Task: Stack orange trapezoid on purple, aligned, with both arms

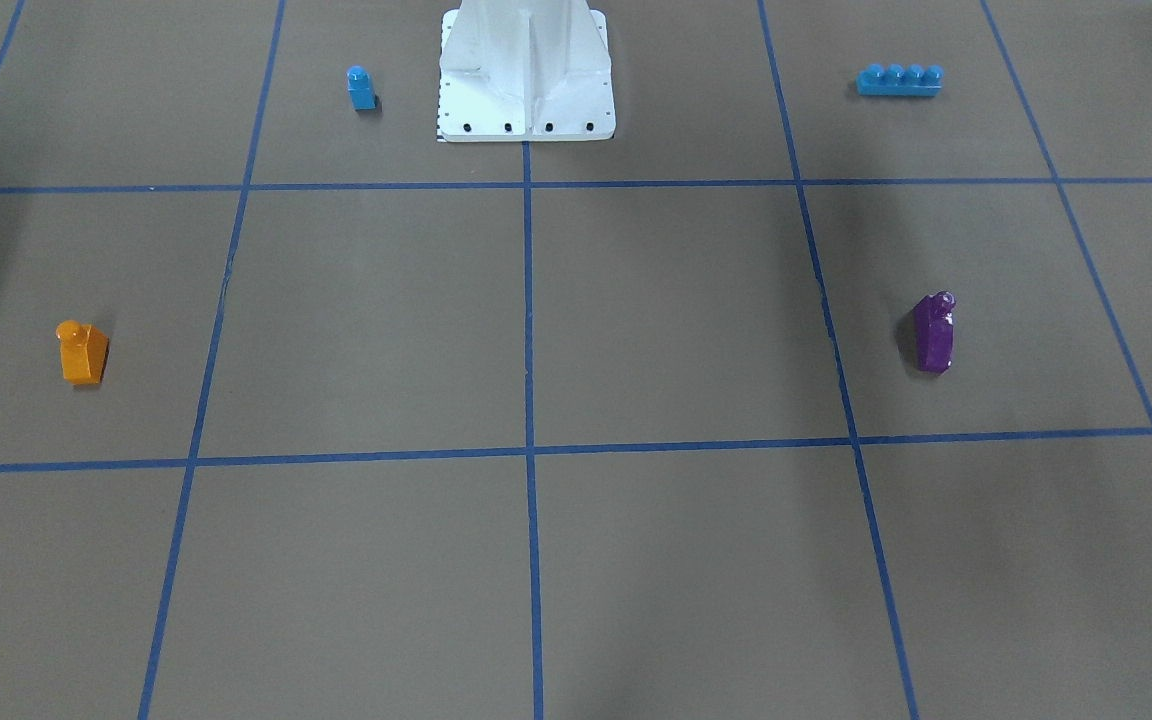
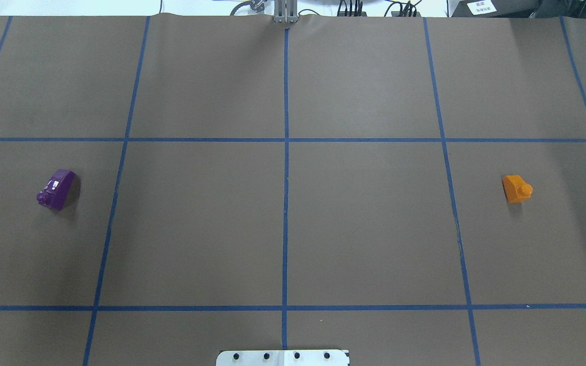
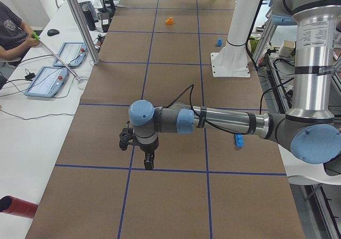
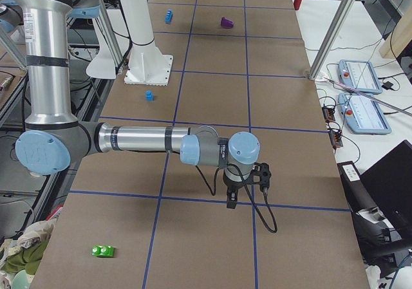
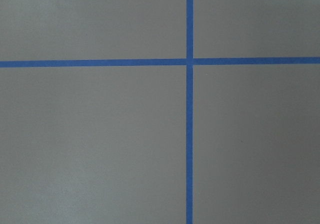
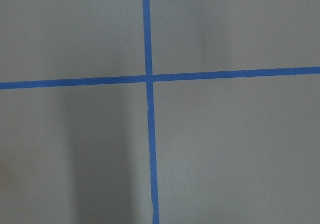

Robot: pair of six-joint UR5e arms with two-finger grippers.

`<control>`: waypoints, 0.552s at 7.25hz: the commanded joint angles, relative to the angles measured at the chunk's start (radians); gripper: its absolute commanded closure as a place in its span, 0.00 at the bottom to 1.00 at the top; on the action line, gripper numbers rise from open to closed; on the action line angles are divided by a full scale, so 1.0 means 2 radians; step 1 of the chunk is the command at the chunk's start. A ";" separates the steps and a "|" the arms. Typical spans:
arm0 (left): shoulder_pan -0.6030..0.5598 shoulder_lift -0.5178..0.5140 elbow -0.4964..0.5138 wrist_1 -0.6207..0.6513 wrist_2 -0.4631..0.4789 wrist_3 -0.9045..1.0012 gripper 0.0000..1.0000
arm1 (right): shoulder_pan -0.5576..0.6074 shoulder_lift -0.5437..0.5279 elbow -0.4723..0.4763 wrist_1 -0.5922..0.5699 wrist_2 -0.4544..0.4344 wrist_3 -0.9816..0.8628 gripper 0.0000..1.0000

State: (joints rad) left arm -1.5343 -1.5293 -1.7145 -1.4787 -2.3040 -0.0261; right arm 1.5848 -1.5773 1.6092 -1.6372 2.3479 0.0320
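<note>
The orange trapezoid stands on the brown table on the robot's right side; it also shows in the overhead view and far off in the exterior left view. The purple block stands on the robot's left side, seen also from overhead and from the right. My left gripper points down over a tape crossing. My right gripper does the same. Both show only in the side views, so I cannot tell whether they are open or shut. Both wrist views show only bare table and tape.
A small blue one-stud block and a long blue four-stud brick lie either side of the white pedestal. A green block and a red cylinder lie at the table's ends. An operator sits beside the table.
</note>
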 commanded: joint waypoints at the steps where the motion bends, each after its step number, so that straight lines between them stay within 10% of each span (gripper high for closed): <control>1: 0.000 0.000 -0.005 0.000 -0.001 0.000 0.00 | 0.001 -0.002 0.000 0.000 0.000 0.000 0.00; 4: 0.000 -0.008 -0.027 0.002 0.001 -0.003 0.00 | 0.001 -0.004 0.002 0.000 0.001 0.000 0.00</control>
State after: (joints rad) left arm -1.5340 -1.5344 -1.7332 -1.4781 -2.3068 -0.0287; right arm 1.5861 -1.5838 1.6104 -1.6367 2.3498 0.0322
